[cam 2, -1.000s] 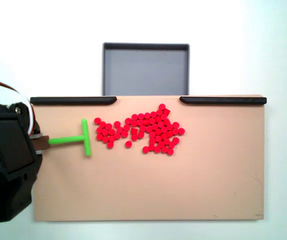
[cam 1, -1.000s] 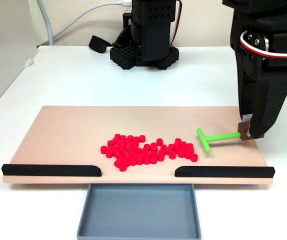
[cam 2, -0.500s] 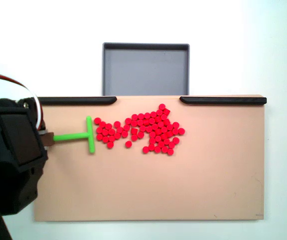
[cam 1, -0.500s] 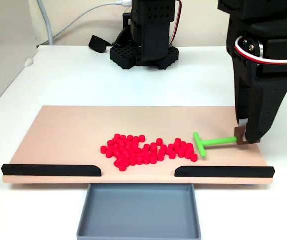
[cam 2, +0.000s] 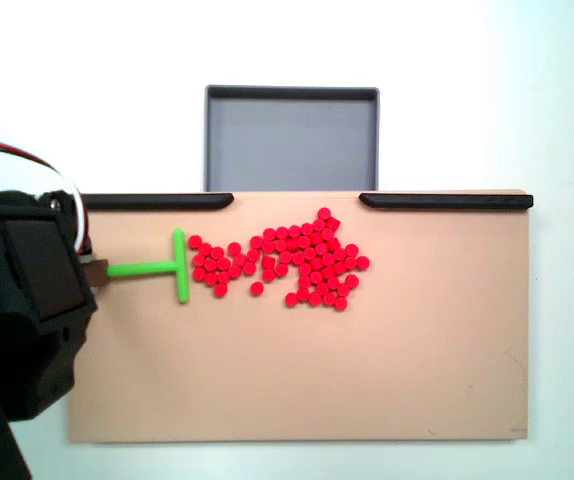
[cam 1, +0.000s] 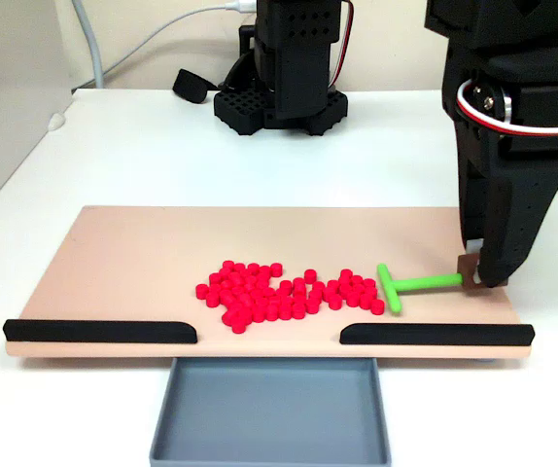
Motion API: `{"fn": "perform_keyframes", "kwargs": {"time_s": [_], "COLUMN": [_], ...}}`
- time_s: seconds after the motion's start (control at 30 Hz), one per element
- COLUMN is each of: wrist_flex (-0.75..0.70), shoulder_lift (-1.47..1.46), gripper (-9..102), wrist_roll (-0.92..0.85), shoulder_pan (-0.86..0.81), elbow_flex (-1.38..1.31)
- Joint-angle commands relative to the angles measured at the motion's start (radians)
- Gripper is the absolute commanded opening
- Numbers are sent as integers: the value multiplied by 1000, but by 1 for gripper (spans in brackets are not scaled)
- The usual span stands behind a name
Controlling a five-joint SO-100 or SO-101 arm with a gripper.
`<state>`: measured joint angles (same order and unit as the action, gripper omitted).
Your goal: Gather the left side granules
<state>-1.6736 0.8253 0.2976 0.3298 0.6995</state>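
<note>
The end effector (cam 1: pixel 473 282) pinches the stem end of a green T-shaped pusher (cam 1: pixel 407 285), holding it low over a tan board (cam 1: pixel 133 253) so the crossbar can act as a small blade. In a fixed view from above, the pusher (cam 2: pixel 157 267) lies flat with its stem pointing to the board's left edge and its bar facing the granules (cam 2: pixel 282 270). The bar sits just beside the nearest pellets, touching or nearly so; contact cannot be told for certain.

The granules (cam 1: pixel 284 292) lie in a loose cluster near the middle of the board, closer to the edge carrying two black rails (cam 1: pixel 99 332). The rails leave a gap between them, and a grey tray (cam 1: pixel 271 409) sits on the desk directly under that gap, likely so pellets swept toward the edge funnel into it.

Judging by this layout, the sweep is only beginning: the arm stands at the side of the cluster, so a push along the board would crowd the outer pellets inward. Pellets may slip round the bar's ends.
</note>
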Motion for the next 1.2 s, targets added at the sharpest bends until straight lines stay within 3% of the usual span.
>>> {"fn": "perform_keyframes", "kwargs": {"time_s": [0.0,1.17], "wrist_flex": [5,-3], "shoulder_lift": [8,-37], "gripper": [0,0], "wrist_roll": [8,-28], "shoulder_pan": [-3,-15], "elbow_flex": [-35,-35]}}
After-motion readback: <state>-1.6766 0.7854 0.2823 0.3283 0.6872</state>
